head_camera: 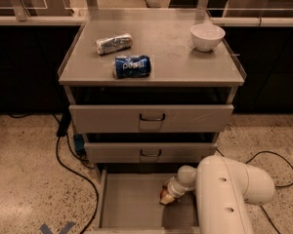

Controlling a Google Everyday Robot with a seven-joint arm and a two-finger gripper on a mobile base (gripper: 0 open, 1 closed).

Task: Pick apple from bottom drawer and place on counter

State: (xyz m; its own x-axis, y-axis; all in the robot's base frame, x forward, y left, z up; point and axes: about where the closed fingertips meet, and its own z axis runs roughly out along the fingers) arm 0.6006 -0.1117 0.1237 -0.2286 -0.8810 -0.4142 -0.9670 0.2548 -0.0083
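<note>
The bottom drawer (129, 204) is pulled out, showing a plain grey floor. At its right side a small red-orange apple (164, 196) shows, partly hidden. My gripper (171, 192) reaches down into the drawer right at the apple, at the end of the bulky white arm (224, 194) that fills the lower right. Whether the gripper holds the apple does not show. The counter (171, 52) is the flat grey top of the cabinet, well above the gripper.
On the counter lie a blue Pepsi can (132, 66), a crumpled silver packet (113, 43) and a white bowl (207, 36). The two upper drawers (151, 118) with dark handles overhang the bottom one. Black cables (68, 165) trail over the speckled floor to the left.
</note>
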